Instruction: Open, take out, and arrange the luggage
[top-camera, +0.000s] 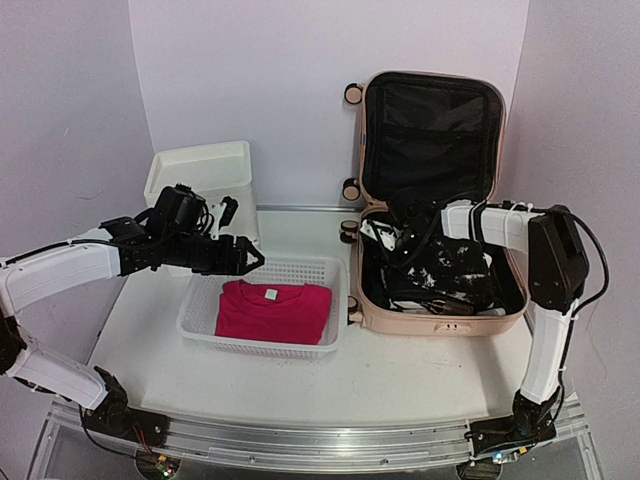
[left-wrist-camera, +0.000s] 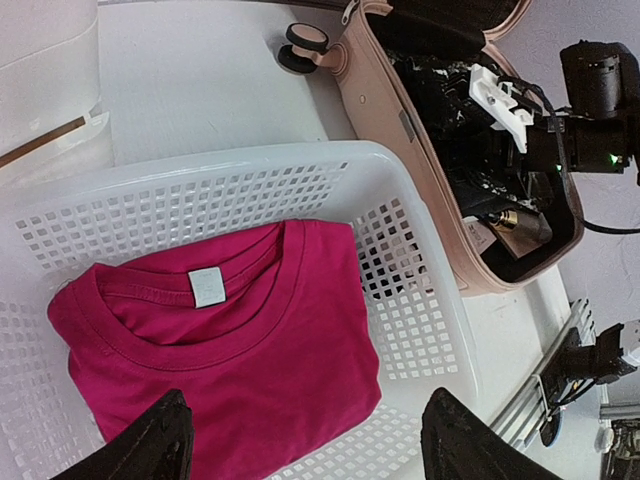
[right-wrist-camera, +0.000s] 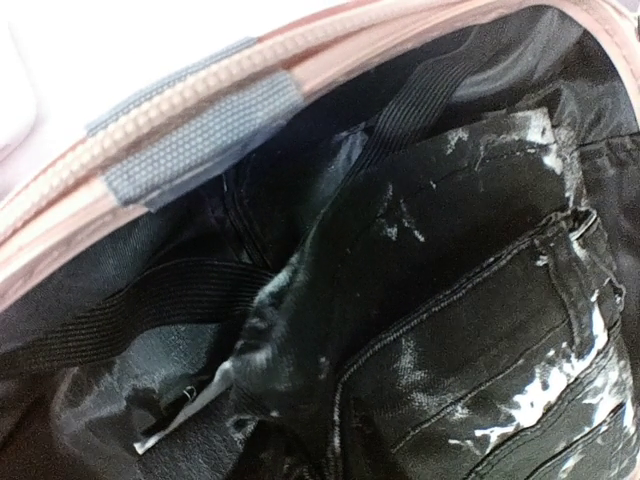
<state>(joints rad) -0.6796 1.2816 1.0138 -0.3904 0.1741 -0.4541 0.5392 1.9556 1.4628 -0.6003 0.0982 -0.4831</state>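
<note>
We see pale lilac walls (top-camera: 300, 60) behind the luggage (top-camera: 430, 322), which lies open on the white table (top-camera: 400, 375) with its lid upright. Left of the luggage sits a white perforated basket (top-camera: 262, 350) holding a pink shirt (top-camera: 272, 312), and the left gripper (top-camera: 252, 258) hangs spread above it. The right gripper (top-camera: 405, 238) reaches into the luggage's dark clothes (top-camera: 455, 270); we cannot tell how its jaws stand.

The top view looks down from behind onto the white table (top-camera: 400, 375). Both wrist views share the pale pink hard-shell suitcase (top-camera: 400, 320), the right very close inside.
</note>
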